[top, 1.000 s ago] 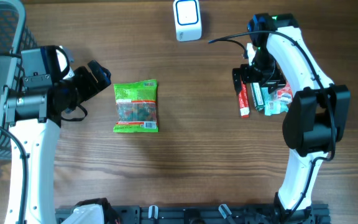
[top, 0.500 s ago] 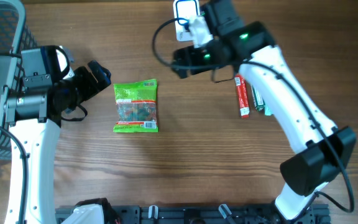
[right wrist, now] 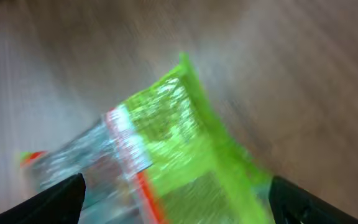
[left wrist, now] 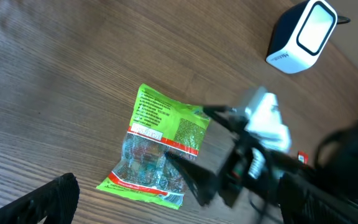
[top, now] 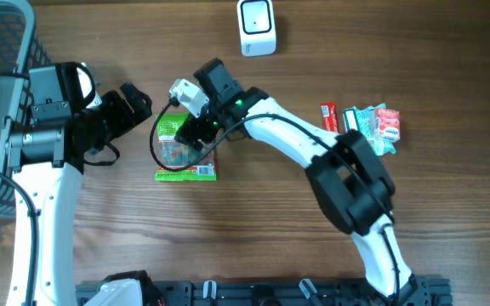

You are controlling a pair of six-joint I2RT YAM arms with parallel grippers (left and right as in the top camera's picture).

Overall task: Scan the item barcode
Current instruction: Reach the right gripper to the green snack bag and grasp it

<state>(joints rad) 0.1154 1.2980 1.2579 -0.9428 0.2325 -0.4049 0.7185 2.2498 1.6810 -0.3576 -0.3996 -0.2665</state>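
Jaws wide apart on both arms. The right jaws hang low over the green snack packet (top: 185, 166) lying flat on the bench (top: 270, 238) — touching or not, I cannot tell; the wrist view is blurred. The right arm (top: 287, 136) reaches far across, hiding the packet's upper corner. The left jaws hold nothing — high above the bench.

Motion blur smears the green packet (right wrist: 163, 134), perhaps candy.
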